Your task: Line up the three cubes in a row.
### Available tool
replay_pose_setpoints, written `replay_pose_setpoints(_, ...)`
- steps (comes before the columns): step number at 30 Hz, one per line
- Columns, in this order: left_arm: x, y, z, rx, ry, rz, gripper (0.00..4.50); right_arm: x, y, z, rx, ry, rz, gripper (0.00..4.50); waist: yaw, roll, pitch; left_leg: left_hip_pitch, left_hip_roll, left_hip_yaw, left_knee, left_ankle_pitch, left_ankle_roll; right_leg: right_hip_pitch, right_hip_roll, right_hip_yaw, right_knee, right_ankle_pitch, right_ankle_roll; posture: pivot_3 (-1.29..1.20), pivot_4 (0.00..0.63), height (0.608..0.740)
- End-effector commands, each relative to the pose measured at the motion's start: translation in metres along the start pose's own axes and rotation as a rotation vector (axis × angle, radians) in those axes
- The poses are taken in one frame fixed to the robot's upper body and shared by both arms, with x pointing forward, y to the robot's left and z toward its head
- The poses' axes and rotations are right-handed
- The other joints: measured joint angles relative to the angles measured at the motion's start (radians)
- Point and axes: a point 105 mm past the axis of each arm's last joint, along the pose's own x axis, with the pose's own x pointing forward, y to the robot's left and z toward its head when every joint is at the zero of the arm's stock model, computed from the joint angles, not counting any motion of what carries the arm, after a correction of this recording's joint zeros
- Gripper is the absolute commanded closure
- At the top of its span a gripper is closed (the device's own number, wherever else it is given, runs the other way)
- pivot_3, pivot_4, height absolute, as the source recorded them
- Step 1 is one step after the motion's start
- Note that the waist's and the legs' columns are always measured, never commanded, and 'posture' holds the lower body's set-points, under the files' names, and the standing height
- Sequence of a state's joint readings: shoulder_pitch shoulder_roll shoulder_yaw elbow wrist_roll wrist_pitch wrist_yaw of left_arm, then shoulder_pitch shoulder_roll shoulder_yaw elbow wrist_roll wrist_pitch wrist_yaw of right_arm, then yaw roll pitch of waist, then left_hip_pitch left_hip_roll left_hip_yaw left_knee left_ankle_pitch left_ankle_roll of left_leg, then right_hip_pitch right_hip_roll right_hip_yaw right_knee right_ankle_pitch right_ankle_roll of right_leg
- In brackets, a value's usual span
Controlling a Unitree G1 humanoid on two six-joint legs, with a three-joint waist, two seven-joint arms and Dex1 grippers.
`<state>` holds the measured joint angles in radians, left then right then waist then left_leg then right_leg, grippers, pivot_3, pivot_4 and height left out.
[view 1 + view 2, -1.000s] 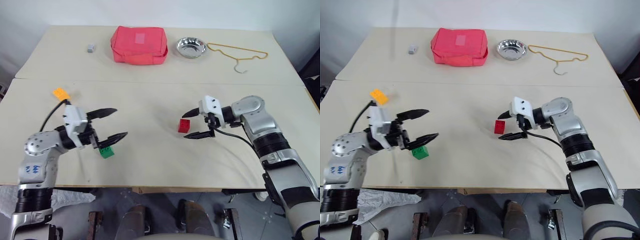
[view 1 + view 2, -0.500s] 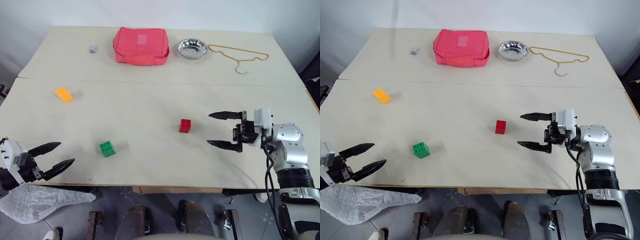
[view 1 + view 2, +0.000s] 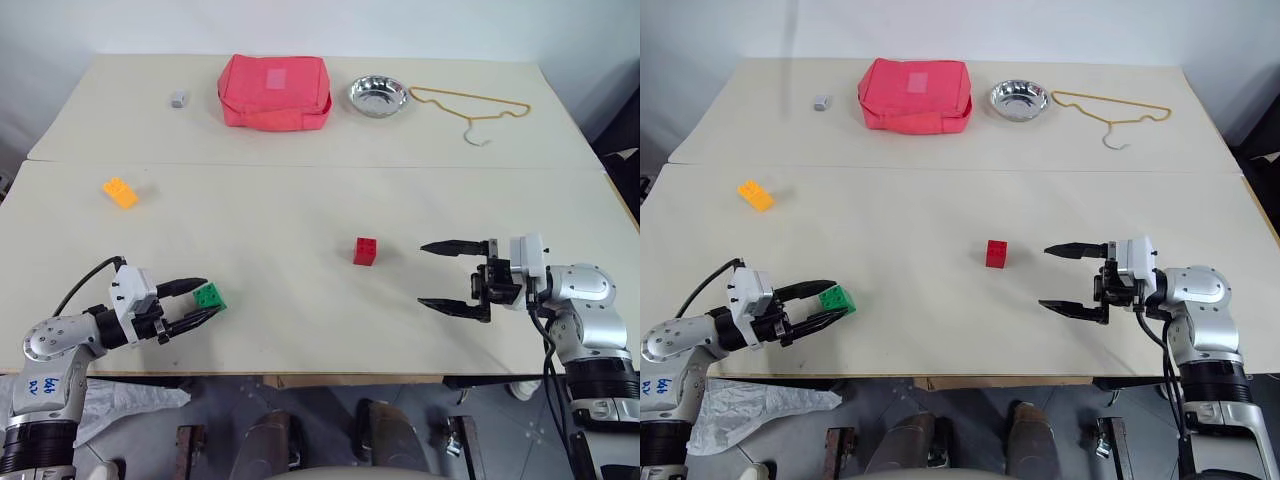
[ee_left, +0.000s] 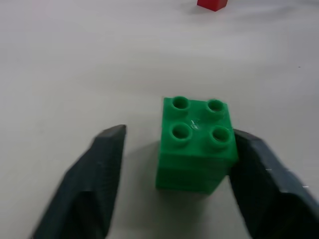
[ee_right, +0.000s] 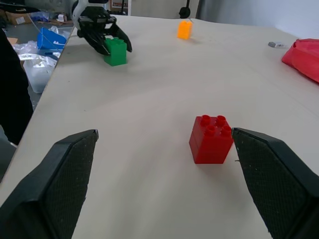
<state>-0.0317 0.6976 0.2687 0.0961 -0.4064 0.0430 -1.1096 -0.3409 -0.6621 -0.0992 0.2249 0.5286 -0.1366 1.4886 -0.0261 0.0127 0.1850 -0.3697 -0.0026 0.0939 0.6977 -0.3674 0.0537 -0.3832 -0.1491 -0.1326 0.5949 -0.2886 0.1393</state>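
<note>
Green cube [image 4: 195, 144] studs up near the table's [image 3: 300, 190] front edge, between the left gripper [image 3: 196, 303] fingers; grip unclear, gap one side. Right gripper [image 3: 450, 274] wide open, empty, beside red cube [image 3: 366, 251]. Orange-yellow cube [image 3: 120, 192] far left, long axis slanted.

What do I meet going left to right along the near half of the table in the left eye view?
Orange-yellow cube → left gripper with the green cube between its fingers → red cube → right gripper, jaws open.
</note>
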Motion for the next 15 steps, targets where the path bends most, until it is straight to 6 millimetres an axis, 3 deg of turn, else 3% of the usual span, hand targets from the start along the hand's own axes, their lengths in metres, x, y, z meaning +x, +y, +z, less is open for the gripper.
replay_pose_setpoints(1, 0.007, 0.002, 0.019, 0.055, -0.047, -0.054, 2.67, -0.006, 0.003, 0.011, -0.028, -0.011, -0.042, 0.0, 0.009, 0.0, 0.0, 0.0, 0.0, 0.0, 0.0, 0.0, 0.0, 0.0, 0.0, 0.0, 0.0, 0.0, 0.0, 0.0, 0.15, 0.74)
replay_pose_setpoints(3, 0.018, 0.002, 0.036, 0.05, -0.085, -0.128, 3.01, -0.01, 0.006, 0.011, -0.022, -0.006, -0.073, 0.0, 0.027, 0.0, 0.0, 0.0, 0.0, 0.0, 0.002, 0.0, 0.0, 0.001, 0.0, 0.0, 0.0, 0.0, 0.0, 0.0, 0.15, 0.74)
replay_pose_setpoints(7, 0.063, 0.003, 0.077, 0.108, -0.125, -0.335, 3.01, -0.014, 0.008, 0.017, 0.008, -0.038, -0.149, 0.0, 0.053, 0.0, 0.0, 0.0, -0.002, -0.002, 0.004, 0.0, 0.001, 0.002, -0.001, 0.0, 0.001, 0.0, 0.0, 0.0, 0.15, 0.74)
replay_pose_setpoints(12, 0.128, 0.004, 0.092, 0.196, -0.081, -0.521, 3.01, -0.012, 0.009, 0.023, 0.017, -0.084, -0.229, 0.0, 0.053, 0.0, 0.0, 0.0, -0.003, 0.0, 0.002, 0.0, 0.001, 0.002, 0.0, -0.001, 0.0, 0.0, 0.001, 0.0, 0.15, 0.74)
replay_pose_setpoints(15, 0.155, 0.007, 0.087, 0.209, -0.033, -0.557, 3.01, -0.009, 0.014, 0.023, 0.007, -0.072, -0.23, 0.0, 0.047, 0.0, 0.0, -0.001, -0.004, 0.001, 0.002, 0.001, 0.001, 0.002, 0.002, -0.002, -0.002, 0.0, 0.001, 0.0, 0.15, 0.74)
